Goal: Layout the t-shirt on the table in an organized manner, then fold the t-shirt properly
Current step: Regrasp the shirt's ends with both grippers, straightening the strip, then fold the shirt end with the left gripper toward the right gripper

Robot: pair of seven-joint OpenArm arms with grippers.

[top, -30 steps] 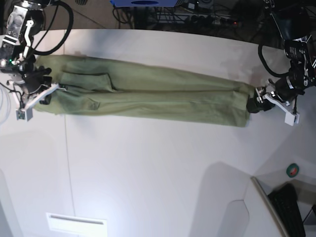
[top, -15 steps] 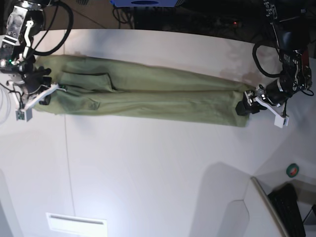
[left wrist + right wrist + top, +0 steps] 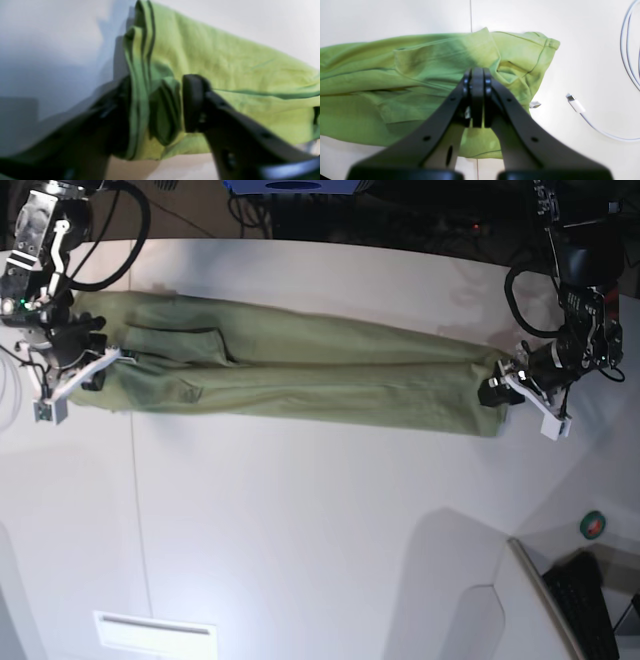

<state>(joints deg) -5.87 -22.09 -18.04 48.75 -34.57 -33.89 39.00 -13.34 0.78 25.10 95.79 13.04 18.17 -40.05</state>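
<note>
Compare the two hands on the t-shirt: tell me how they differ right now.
The left hand has its jaws apart around a bunched, layered edge of the t-shirt; the right hand has its jaws pressed together, with cloth beneath them. In the base view the left hand is at the shirt's right end, the right hand at its left end. Both are black-fingered and work over the white table.

White table (image 3: 300, 530); olive t-shirt (image 3: 300, 370), white cable (image 3: 595, 125) on it.

The base camera looks straight down from high up on the whole table (image 3: 300, 520). Each wrist camera sits low behind its own gripper and looks out very close along the fingers. All three see the green t-shirt (image 3: 300, 375), one wrist camera at each end.
</note>
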